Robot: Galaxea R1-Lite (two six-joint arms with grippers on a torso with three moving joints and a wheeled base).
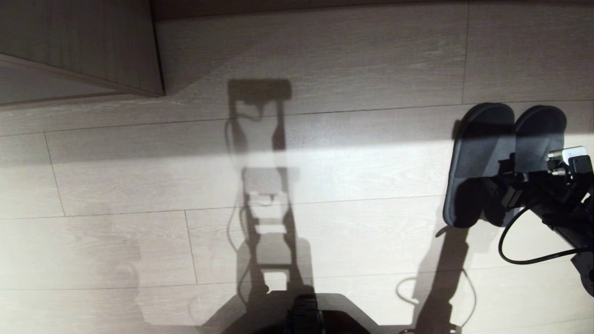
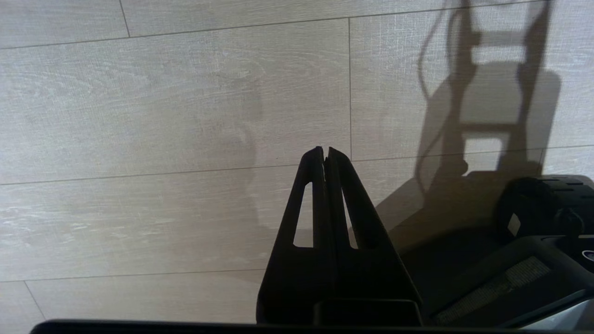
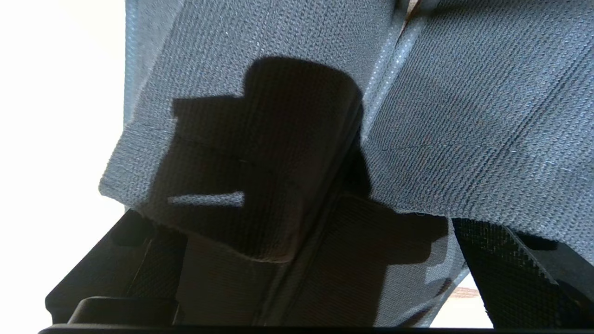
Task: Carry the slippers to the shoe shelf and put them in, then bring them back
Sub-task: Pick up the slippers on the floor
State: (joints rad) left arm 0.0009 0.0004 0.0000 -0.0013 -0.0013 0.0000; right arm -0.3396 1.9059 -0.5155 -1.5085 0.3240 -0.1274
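The two grey-blue slippers [image 1: 478, 153] lie side by side flat on the floor at the right, half in sun and half in shade. My right gripper [image 1: 508, 185] reaches down into them from the right. In the right wrist view its fingers [image 3: 510, 273] stand wide apart, one going under each knitted upper [image 3: 487, 116], with the slippers' inner sides between them; it is open. My left gripper [image 2: 325, 150] hangs shut and empty above bare floor beside the base. The shoe shelf is out of view.
Pale wood-plank floor [image 1: 325, 69] spreads to the left of the slippers. A wood-grain furniture corner [image 1: 79, 46] juts in at the far left. My own base [image 1: 306, 315] is at the near edge. A black cable [image 1: 533, 260] loops under the right arm.
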